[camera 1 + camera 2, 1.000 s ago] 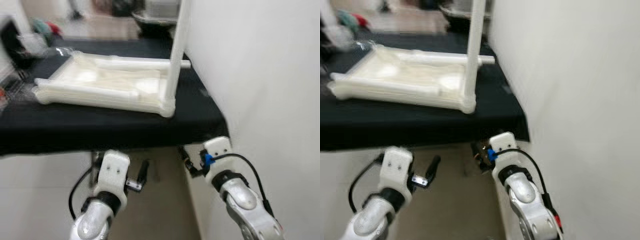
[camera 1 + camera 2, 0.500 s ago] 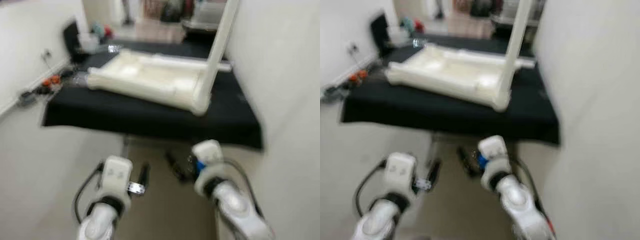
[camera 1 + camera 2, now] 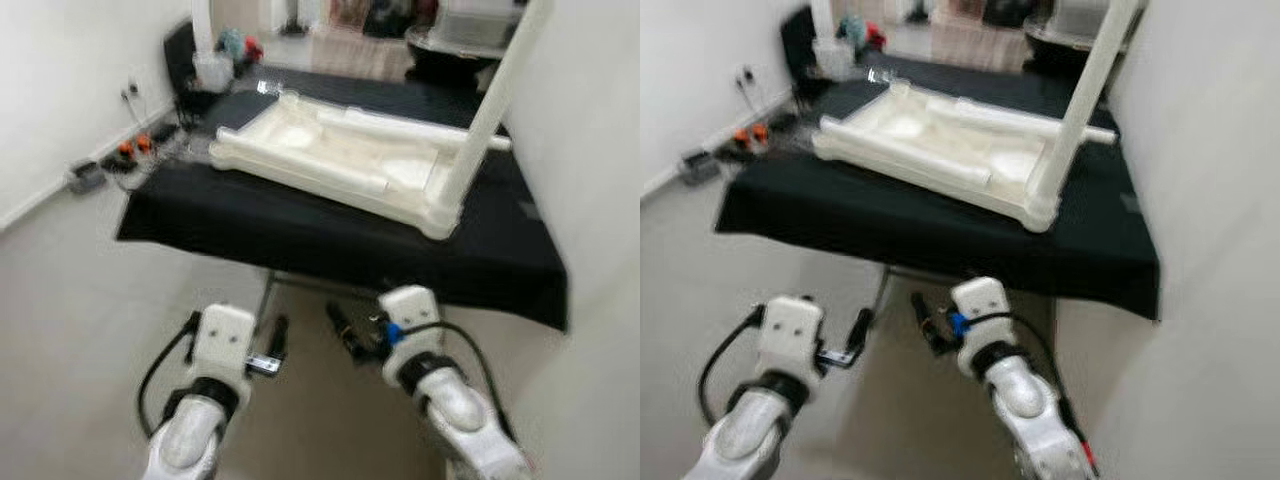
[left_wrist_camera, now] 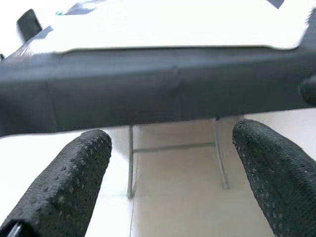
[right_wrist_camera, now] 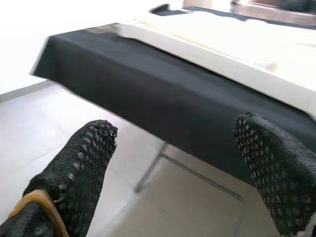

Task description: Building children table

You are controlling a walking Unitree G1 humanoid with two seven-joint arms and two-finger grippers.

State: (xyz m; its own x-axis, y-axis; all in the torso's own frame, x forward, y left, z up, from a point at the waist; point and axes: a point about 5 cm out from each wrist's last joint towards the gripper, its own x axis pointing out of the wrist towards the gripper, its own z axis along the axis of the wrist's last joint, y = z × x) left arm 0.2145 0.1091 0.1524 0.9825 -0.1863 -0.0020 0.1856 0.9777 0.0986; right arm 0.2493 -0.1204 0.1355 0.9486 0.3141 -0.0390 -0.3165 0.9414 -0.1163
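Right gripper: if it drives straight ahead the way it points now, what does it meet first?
Most likely the hanging front edge of the black tablecloth, below the white tabletop piece. The right gripper has open jaws and holds nothing; depth is uncertain.

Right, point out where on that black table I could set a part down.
Bare black cloth runs along the near edge of the black-covered table, in front of the white plastic tabletop lying upside down, and at the near corner by the wall, beside its one upright white leg. The far left corner is crowded with clutter.
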